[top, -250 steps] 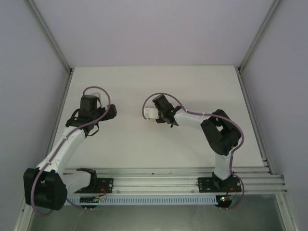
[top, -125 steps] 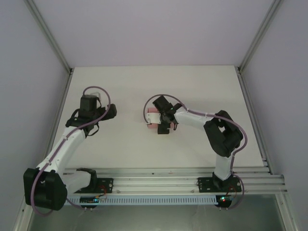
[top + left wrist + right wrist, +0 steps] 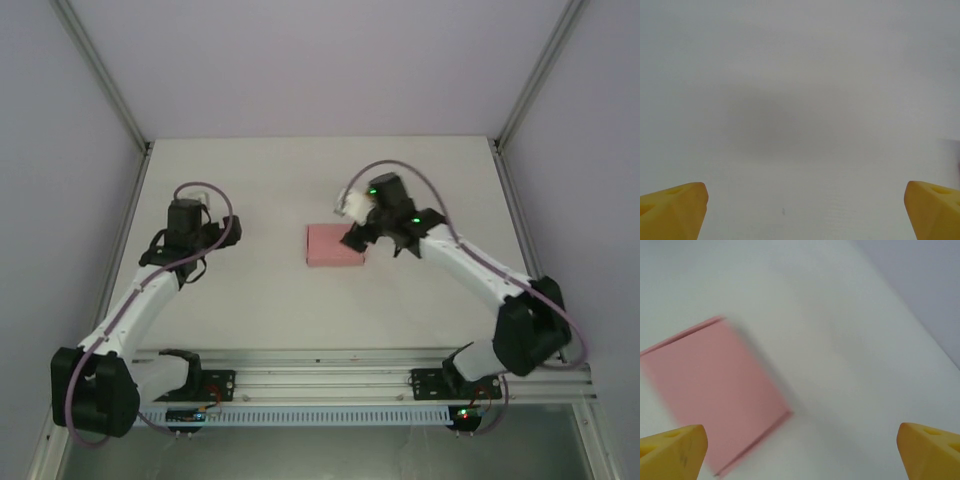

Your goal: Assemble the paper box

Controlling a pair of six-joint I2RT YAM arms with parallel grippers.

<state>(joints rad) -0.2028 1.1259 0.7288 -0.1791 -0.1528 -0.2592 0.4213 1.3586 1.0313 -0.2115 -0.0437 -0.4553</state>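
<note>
The paper box [image 3: 335, 245] now lies flat and free on the table [image 3: 420, 170], pink face up. Half a second ago the right gripper [image 3: 354, 239] sat clamped over the box; it has since let go and drawn back to the box's right edge, its arm swung out to the right. Its jaws stand wide apart and hold nothing: in the right wrist view the box [image 3: 715, 390] lies ahead of the left yellow finger [image 3: 675, 452]. The left gripper [image 3: 222, 233] stays well left of the box, jaws spread wide and empty.
</note>
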